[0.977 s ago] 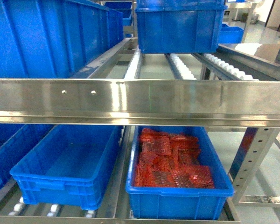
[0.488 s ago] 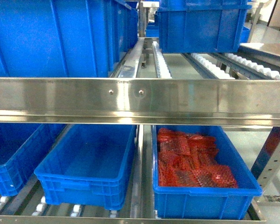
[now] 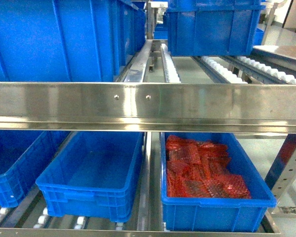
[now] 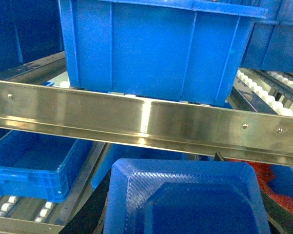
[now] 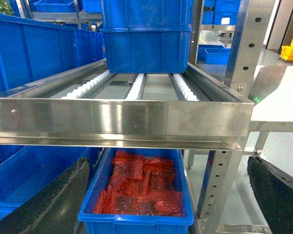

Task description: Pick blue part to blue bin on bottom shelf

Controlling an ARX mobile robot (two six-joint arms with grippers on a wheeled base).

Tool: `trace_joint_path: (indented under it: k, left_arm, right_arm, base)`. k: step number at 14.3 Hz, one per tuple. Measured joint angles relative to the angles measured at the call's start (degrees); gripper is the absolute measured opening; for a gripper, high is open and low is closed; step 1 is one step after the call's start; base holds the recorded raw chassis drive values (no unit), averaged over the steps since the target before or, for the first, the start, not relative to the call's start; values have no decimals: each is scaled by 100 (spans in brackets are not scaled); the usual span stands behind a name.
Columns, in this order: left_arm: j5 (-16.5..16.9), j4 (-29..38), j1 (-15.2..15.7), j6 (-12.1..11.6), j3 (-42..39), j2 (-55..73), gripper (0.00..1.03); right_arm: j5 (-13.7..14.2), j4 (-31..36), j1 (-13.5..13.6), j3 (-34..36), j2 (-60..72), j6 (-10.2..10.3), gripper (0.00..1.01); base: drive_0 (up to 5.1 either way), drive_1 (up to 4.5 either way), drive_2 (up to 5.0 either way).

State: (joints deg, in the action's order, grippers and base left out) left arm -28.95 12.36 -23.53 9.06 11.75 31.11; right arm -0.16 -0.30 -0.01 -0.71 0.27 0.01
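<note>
Drift of the head view has all but stopped since half a second ago — alignment is judged done. Blue part [image 4: 185,204] is gripped by the left claw, before the bottom shelf's empty blue bin [image 3: 96,177]; right claw is open and empty.

A bin of red bubble-wrap packets [image 3: 200,168] sits at the lower level's right end. On the rack level above, large blue crates [image 3: 59,39] stand left, and another crate [image 3: 212,27] sits on white rollers [image 3: 170,66] toward the back.
</note>
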Motion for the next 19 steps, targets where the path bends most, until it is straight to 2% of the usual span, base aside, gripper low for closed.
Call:
trace_joint_path:
  k: [19]
  left_arm:
    - [2, 7, 0, -2, 0, 0, 44]
  right_arm:
    - [9, 7, 0, 0, 0, 0, 98]
  base:
    - [0, 0, 0]
